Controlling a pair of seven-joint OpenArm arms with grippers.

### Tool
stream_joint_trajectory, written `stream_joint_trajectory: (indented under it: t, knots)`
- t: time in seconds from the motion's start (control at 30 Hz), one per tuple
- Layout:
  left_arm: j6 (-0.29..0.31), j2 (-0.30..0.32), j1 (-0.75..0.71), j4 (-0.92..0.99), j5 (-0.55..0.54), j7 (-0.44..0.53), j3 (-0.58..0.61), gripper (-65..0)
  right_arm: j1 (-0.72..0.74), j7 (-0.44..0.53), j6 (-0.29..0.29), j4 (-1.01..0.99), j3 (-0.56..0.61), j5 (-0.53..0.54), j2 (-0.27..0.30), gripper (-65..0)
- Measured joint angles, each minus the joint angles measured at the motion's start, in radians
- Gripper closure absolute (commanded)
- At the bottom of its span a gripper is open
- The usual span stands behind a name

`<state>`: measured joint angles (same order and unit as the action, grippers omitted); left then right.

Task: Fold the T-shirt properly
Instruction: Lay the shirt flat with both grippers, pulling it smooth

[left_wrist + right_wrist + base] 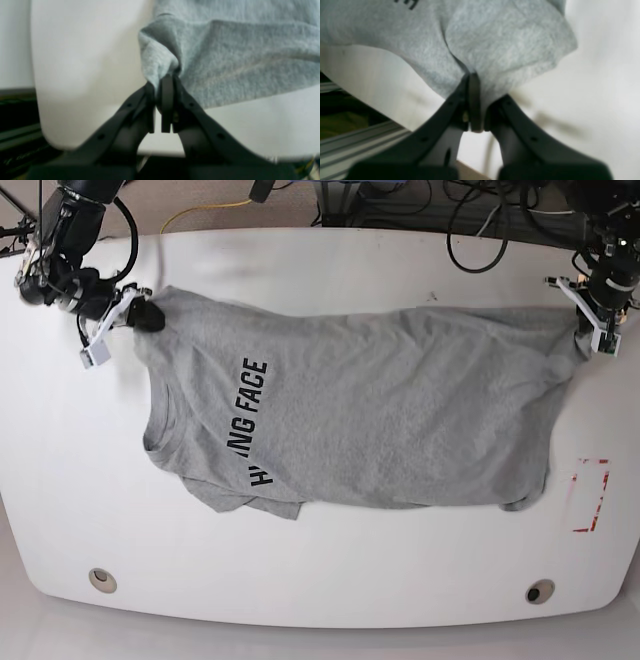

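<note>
Seemingly both the left gripper (163, 86) and right gripper (472, 80) pinch the T-shirt (380, 425).

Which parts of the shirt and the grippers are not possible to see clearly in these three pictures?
- Lettering on the T-shirt: in the base view a fold covers the middle letters; in the right wrist view the top edge cuts it off.
- Left gripper and right gripper: cloth bunched around the tips hides how deep the grip is; both wrist views are blurred.
- Near sleeve: base view, tucked under the body.
</note>
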<state>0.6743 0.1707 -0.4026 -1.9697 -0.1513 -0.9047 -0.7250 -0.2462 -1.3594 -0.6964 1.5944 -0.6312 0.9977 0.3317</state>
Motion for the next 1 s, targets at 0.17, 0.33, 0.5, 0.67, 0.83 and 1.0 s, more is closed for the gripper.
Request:
stream_joint_trajectory:
  t: [0.17,0.33,0.5,0.67,0.83,1.0]
  knots:
    - [0.025,0.007,-0.100,0.029,-0.004,0.009,-0.032,0.0,-0.057,0.001,0.000,-0.004,-0.006,-0.006,-0.013,0.0]
    - [0.026,0.008,-0.142,0.093,0.001,0.000,-0.036,0.0,-0.079,0.014,0.000,0.000,-0.007,-0.002,-0.035,0.0]
    - [0.026,0.010,-0.141,0.101,0.002,0.004,-0.039,0.0,-0.096,0.001,0.000,0.001,-0.007,-0.006,-0.050,-2.1]
    - [0.026,0.011,-0.140,0.101,0.000,0.004,-0.039,0.0,-0.090,0.005,0.000,0.001,-0.007,-0.005,-0.048,-10.5]
    - [0.026,0.011,-0.140,0.101,0.000,0.004,-0.039,0.0,-0.091,0.004,0.000,0.001,-0.007,-0.006,-0.040,-7.9]
    - [0.026,0.013,-0.140,0.101,0.000,0.003,-0.033,-12.4,-0.090,0.005,0.000,0.001,-0.008,-0.005,-0.040,-25.7]
